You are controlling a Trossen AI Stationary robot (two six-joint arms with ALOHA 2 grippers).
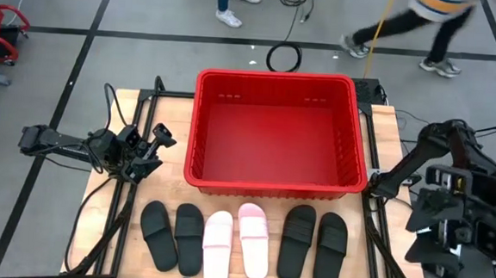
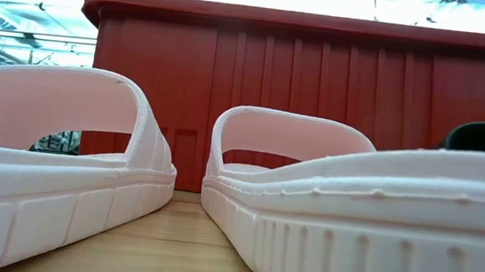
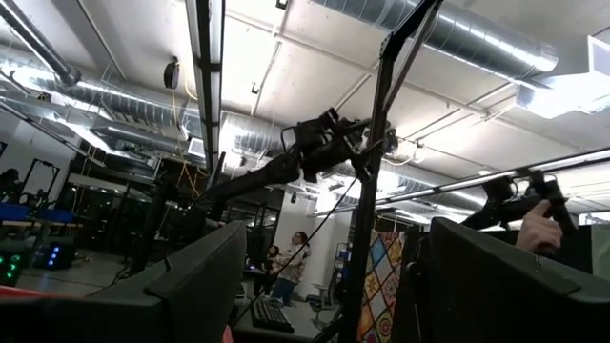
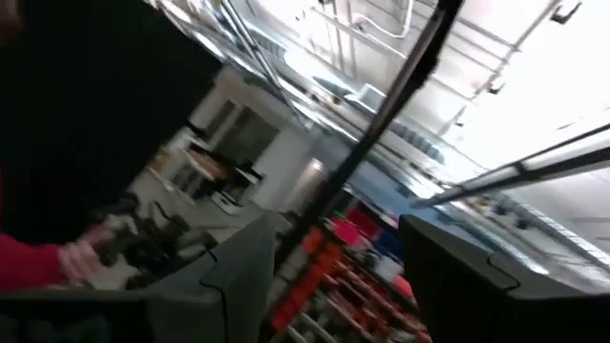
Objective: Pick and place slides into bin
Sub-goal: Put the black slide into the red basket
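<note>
The red bin [image 1: 271, 179] stands on the middle of the wooden table, nothing showing in it. Six slides lie soles down in a row along the near edge: two black [image 1: 158, 234] [image 1: 188, 237], two pale pink [image 1: 217, 247] [image 1: 254, 240], two black [image 1: 297, 243] [image 1: 330, 250]. In the low view the pink pair [image 2: 60, 181] [image 2: 351, 218] lies in front of the bin's wall [image 2: 318, 90]. My left gripper [image 1: 158, 148] [image 3: 334, 295] stands open just left of the bin, tilted upward. My right arm [image 1: 451, 199] is raised beyond the table's right edge, and its gripper [image 4: 334, 286] is open, pointing up into the room.
People walk on the floor beyond the table's far edge [image 1: 431, 29]. A coiled cable [image 1: 283, 57] lies on the floor behind the bin. A person's hand shows far off in both wrist views [image 3: 538, 229] [image 4: 81, 257]. Bare wood lies left of the bin [image 1: 138, 106].
</note>
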